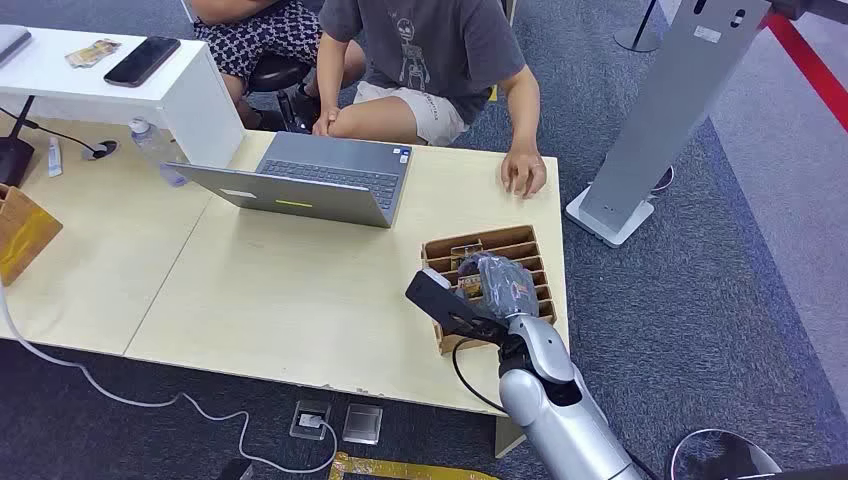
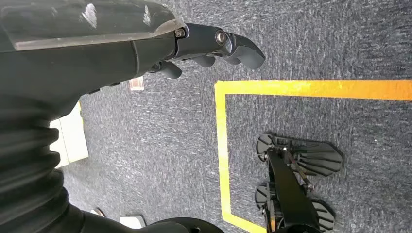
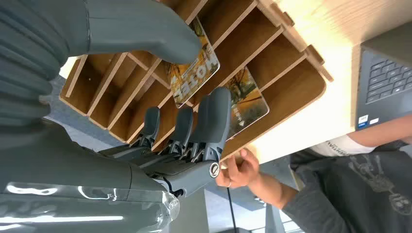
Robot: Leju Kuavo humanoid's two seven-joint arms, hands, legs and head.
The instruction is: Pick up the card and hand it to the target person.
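A wooden slotted card holder [image 1: 437,249] stands near the table's right edge. My right hand [image 1: 492,283] hovers over it. In the right wrist view, a card with an autumn picture [image 3: 197,73] leans in one slot of the holder [image 3: 291,77]. The thick thumb [image 3: 145,29] overlaps the card's upper corner, and the dark fingers [image 3: 214,111] reach out straight on its other side, with a gap between. A second card [image 3: 250,99] lies in the neighbouring slot. A person sits across the table, one hand [image 1: 523,172] flat on it. My left hand [image 2: 214,46] hangs over the carpet, holding nothing.
An open laptop [image 1: 320,180] sits mid-table in front of the person, with a water bottle [image 1: 155,150] to its left. A white shelf [image 1: 190,95] carries a phone. A brown box [image 1: 20,230] is at the left edge. A grey stand [image 1: 660,120] rises right of the table.
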